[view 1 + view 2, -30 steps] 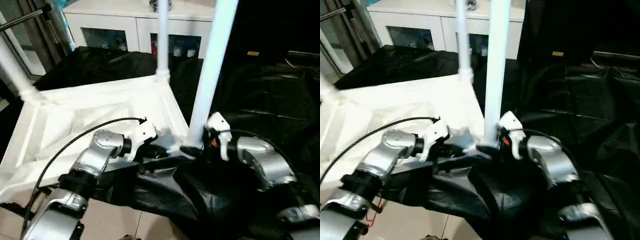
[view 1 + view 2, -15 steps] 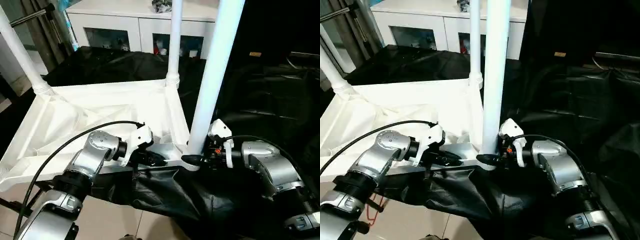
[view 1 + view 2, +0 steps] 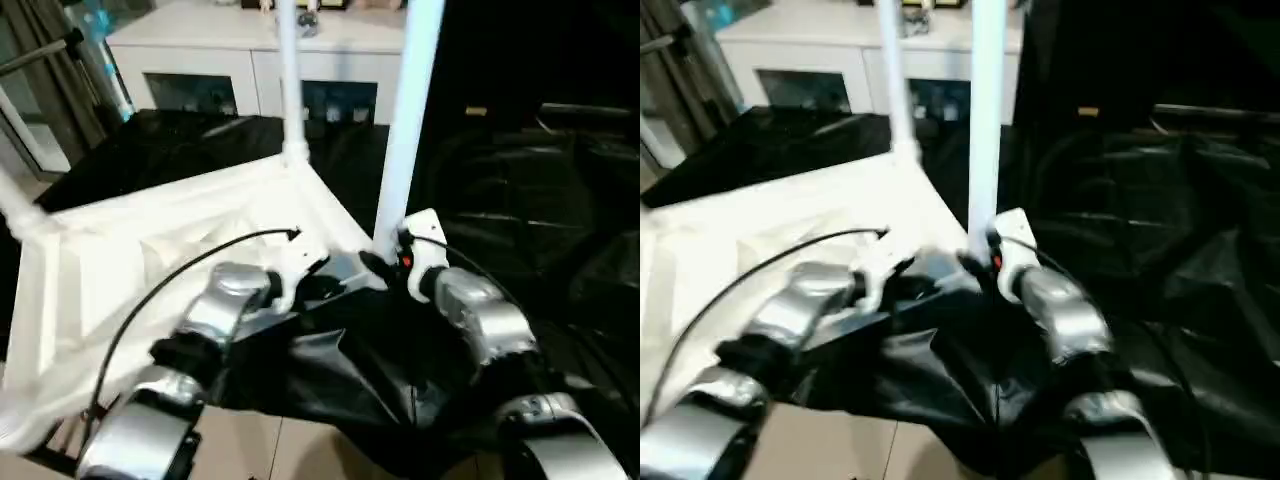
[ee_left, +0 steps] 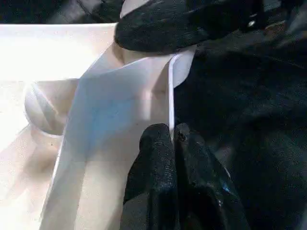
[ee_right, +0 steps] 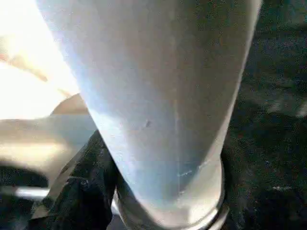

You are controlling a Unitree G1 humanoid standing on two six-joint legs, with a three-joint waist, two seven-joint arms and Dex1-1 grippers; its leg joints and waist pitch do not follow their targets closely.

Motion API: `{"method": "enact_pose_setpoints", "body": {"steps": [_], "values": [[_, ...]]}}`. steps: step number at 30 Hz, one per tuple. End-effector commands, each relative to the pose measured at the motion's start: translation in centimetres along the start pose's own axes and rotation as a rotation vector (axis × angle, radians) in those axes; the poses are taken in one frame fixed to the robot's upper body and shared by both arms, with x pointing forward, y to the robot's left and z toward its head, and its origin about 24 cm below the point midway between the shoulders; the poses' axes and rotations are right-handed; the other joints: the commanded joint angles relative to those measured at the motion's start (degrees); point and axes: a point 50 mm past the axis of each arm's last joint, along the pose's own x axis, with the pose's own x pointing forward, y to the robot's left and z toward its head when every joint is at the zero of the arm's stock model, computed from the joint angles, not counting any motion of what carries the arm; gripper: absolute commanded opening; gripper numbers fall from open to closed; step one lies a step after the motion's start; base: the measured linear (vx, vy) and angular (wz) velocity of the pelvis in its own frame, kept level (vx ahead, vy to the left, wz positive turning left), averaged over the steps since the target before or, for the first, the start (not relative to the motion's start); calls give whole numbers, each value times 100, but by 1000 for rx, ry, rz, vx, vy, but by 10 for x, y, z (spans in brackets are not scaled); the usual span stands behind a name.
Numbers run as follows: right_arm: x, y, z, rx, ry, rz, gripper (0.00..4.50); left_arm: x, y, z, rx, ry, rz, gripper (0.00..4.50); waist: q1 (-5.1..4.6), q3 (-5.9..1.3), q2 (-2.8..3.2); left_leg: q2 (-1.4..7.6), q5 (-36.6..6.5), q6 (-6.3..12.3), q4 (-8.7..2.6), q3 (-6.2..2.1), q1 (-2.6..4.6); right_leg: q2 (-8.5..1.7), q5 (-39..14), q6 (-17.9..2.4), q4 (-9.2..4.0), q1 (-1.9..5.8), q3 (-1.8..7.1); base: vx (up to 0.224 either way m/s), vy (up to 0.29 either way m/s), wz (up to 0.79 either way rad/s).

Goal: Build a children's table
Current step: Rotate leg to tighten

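While the head camera has swung since half a second ago, so that the whole scene sits differently in our view, the left grasp itself looks unchanged, but the right tool has turned and its fingers have closed further. The white tabletop (image 3: pixel 150 250) still lies upside down on the black-draped surface (image 3: pixel 520 200), its ribbed underside facing up. Our left tool (image 4: pixel 172 139) remains closed on the thin upright edge wall of the tabletop, near the corner closest to us, one black finger (image 4: pixel 153 163) on each side of that wall. Our right tool (image 3: pixel 385 265) stays at the base of the near leg (image 3: pixel 405 110), which stands upright at that same corner; the right wrist view shows the leg's tapered tube close up with a black finger (image 5: pixel 84 191) against it, so the tool is clamped on the leg. A second leg (image 3: pixel 290 80) stands upright in the far corner socket, and a third leg (image 3: pixel 15 205) slants at the far left corner. An open round socket (image 4: pixel 45 110) shows beside the gripped wall in the left wrist view. Behind the surface stands a white cabinet (image 3: pixel 250 70) with glass doors; its contents are too blurred to name. We can read no writing or labels anywhere.
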Motion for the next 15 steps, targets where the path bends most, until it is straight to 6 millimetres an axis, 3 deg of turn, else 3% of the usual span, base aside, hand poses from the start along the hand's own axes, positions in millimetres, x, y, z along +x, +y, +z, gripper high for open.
{"method": "enact_pose_setpoints", "body": {"steps": [1,4,6,7,13,15], "values": [[15,41,-15,43,58,136,320,23,-21,29,49,-86,-88,0,-40,-242,-31,534,-2755,-259,-509,-393,126,-643,-2476,-1064,-559,11,355,0,0,0],[14,42,-11,63,31,181,336,22,-23,28,59,-93,-122,0,-28,-259,-33,537,-2509,-168,-506,-363,102,-642,-2151,-1174,-529,34,370,0,0,0],[12,40,-9,39,24,209,356,19,-23,27,71,-95,-151,0,8,-307,-22,555,-1949,6,-493,-328,50,-644,-1444,-1338,-465,89,383,0,0,0],[9,39,-7,20,20,245,369,17,-23,25,80,-93,-173,0,16,-294,-19,547,-1863,96,-482,-309,46,-645,-1399,-1380,-470,90,375,0,0,0],[-13,31,-9,-90,54,471,369,2,-22,14,121,-60,-281,0,137,-350,-24,569,-1103,482,-422,-265,-16,-621,-663,-1489,-373,184,337,0,0,0],[-15,29,-10,-99,62,492,369,0,-22,13,124,-55,-289,0,181,-358,-16,586,-883,599,-410,-259,-18,-624,-389,-1557,-337,175,323,0,0,0]]}}
